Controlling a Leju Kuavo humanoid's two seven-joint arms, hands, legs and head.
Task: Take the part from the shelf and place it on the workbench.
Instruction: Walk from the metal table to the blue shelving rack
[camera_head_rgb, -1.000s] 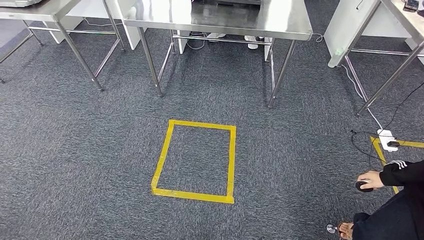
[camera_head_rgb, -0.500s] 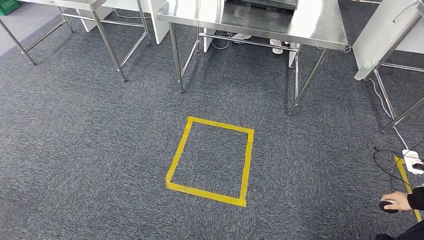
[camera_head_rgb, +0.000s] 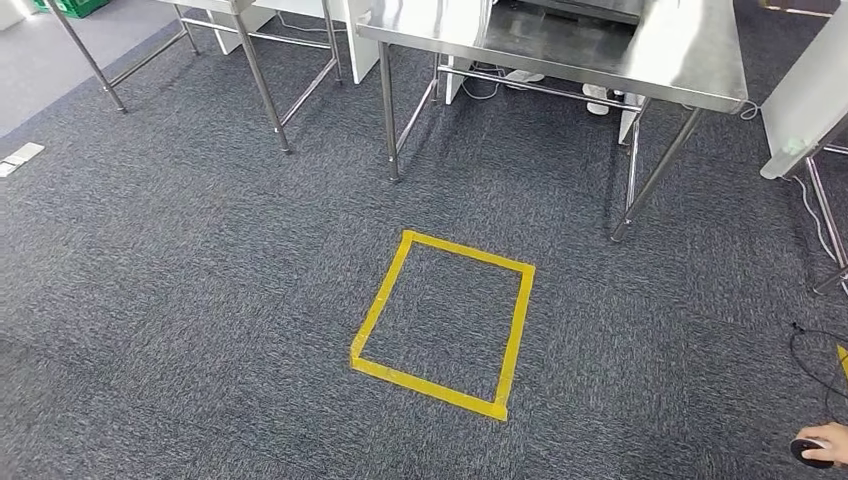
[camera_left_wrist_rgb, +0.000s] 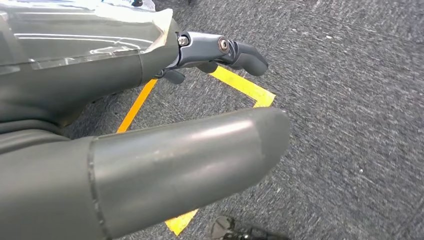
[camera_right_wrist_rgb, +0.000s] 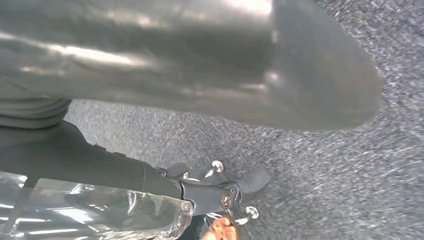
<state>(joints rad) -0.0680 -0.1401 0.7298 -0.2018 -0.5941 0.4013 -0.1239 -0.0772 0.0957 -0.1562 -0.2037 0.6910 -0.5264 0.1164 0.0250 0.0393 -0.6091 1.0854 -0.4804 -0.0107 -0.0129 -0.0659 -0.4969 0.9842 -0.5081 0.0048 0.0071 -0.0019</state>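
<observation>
One yellow tape square (camera_head_rgb: 443, 322), two steel tables (camera_head_rgb: 560, 40).

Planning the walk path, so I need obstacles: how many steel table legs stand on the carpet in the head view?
9: four on the left table, four on the middle table, one at the right edge. Others may be hidden.

Grey carpet floor (camera_head_rgb: 180, 300) with a yellow tape square (camera_head_rgb: 445, 322) near the centre. Beyond it, a steel workbench (camera_head_rgb: 640, 50) on slanted legs; a second steel table's legs (camera_head_rgb: 255, 80) stand further left. A person's hand (camera_head_rgb: 825, 445) rests on a dark object (kind unclear) at the lower right corner.
</observation>
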